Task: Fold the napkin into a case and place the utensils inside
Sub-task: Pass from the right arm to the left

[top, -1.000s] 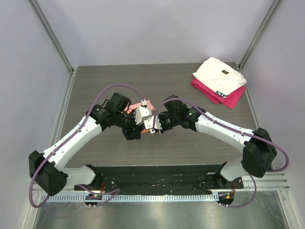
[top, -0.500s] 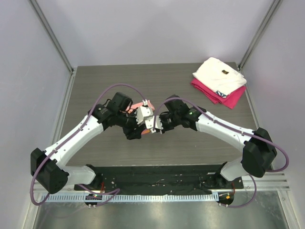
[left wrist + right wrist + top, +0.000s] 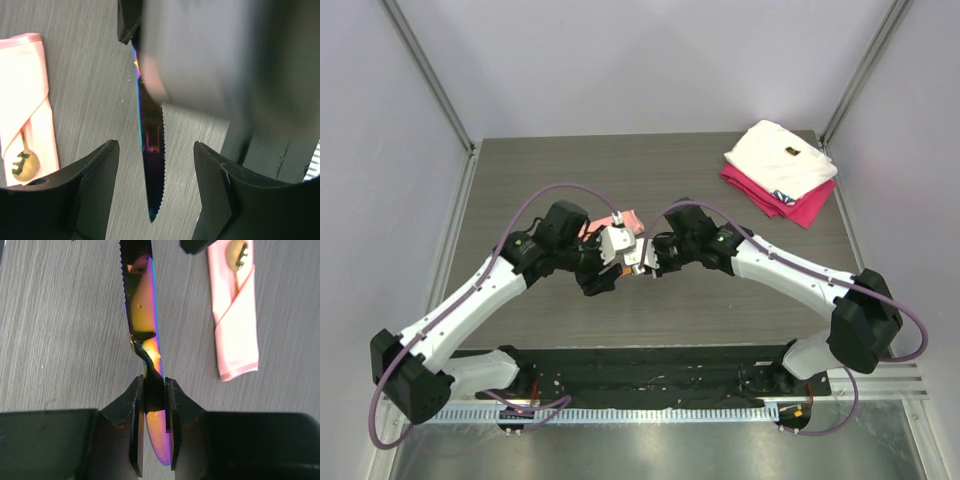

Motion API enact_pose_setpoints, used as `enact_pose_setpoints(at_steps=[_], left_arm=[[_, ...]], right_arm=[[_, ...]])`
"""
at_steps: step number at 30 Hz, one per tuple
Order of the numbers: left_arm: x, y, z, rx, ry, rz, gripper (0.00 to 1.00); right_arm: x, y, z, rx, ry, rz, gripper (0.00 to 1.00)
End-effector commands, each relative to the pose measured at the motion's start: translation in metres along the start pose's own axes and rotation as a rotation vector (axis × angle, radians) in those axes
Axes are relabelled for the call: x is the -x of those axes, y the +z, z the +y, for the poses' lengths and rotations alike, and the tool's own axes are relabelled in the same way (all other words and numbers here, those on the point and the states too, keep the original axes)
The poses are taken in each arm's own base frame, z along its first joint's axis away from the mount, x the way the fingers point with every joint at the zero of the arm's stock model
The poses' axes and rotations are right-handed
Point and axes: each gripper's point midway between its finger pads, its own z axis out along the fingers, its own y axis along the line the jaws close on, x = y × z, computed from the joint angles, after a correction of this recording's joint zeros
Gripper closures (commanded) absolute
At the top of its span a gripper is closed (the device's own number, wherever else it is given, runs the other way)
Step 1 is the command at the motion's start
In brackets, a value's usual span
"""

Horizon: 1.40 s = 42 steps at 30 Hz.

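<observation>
The salmon-pink napkin (image 3: 623, 217) lies folded into a narrow case (image 3: 25, 100) on the table, behind the two grippers. A gold spoon (image 3: 25, 165) sticks out of its pocket, and the right wrist view also shows the napkin (image 3: 234, 315) and the spoon (image 3: 236, 255). My right gripper (image 3: 154, 380) is shut on the handle of an iridescent serrated knife (image 3: 140, 300) above the table. The blade (image 3: 150, 150) reaches between the fingers of my left gripper (image 3: 155, 145), which stand open and clear of it on both sides. In the top view the left gripper (image 3: 610, 262) and the right gripper (image 3: 642, 260) meet at the table's middle.
A folded white cloth (image 3: 782, 158) lies on a folded magenta cloth (image 3: 792, 206) at the back right corner. Walls stand close along the left, right and back edges of the table (image 3: 520, 170).
My left gripper's jaws have spread wider around the knife blade and the left arm has shifted slightly back to the left. The right arm has kept still with the knife.
</observation>
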Motion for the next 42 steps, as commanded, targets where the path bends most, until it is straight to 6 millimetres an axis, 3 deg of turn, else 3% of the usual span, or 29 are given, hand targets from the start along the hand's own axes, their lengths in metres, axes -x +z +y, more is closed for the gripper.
enact_pose_setpoints(at_steps=[1, 8, 9, 10, 17, 19, 26, 32, 34, 35, 36, 40, 41, 42], left_arm=[[0.015, -0.013, 0.003, 0.067, 0.04, -0.096, 0.34], [0.01, -0.021, -0.001, 0.073, 0.034, -0.097, 0.41], [0.011, -0.022, 0.0, 0.083, 0.037, -0.104, 0.5], [0.011, -0.022, 0.0, 0.085, 0.036, -0.104, 0.53], [0.005, -0.021, -0.001, 0.075, 0.023, -0.08, 0.53], [0.005, -0.021, -0.001, 0.071, 0.019, -0.078, 0.6], [0.006, -0.017, 0.001, 0.054, 0.005, -0.064, 0.69], [0.005, -0.016, 0.009, 0.091, -0.007, -0.052, 1.0], [0.002, -0.015, 0.012, 0.116, -0.013, -0.048, 1.0], [-0.002, -0.017, 0.019, 0.157, -0.021, -0.037, 1.0], [-0.003, -0.019, 0.021, 0.179, -0.024, -0.036, 1.0], [-0.024, -0.021, 0.038, 0.306, -0.036, 0.003, 1.0], [-0.028, -0.021, 0.042, 0.33, -0.041, 0.015, 1.0], [-0.035, -0.025, 0.049, 0.375, -0.046, 0.037, 1.0]], right_arm=[[0.05, -0.018, -0.028, -0.124, -0.044, -0.179, 0.99], [0.049, -0.021, -0.024, -0.118, -0.047, -0.174, 0.99], [0.05, -0.021, -0.024, -0.116, -0.047, -0.177, 0.99], [0.049, -0.02, -0.022, -0.109, -0.043, -0.176, 0.99], [0.047, -0.026, -0.02, -0.112, -0.064, -0.156, 0.99], [0.049, -0.029, -0.021, -0.118, -0.074, -0.155, 0.99], [0.052, -0.032, -0.022, -0.11, -0.091, -0.15, 0.99], [0.047, -0.027, -0.025, -0.142, -0.097, -0.11, 0.99], [0.046, -0.028, -0.034, -0.188, -0.084, -0.102, 0.84], [0.043, -0.027, -0.035, -0.212, -0.026, -0.099, 0.71], [0.047, -0.029, -0.047, -0.273, -0.017, -0.12, 0.51], [0.041, -0.029, -0.061, -0.385, 0.077, -0.131, 0.23], [0.035, -0.032, -0.07, -0.44, 0.11, -0.109, 0.09], [0.037, -0.036, -0.083, -0.502, 0.149, -0.132, 0.04]])
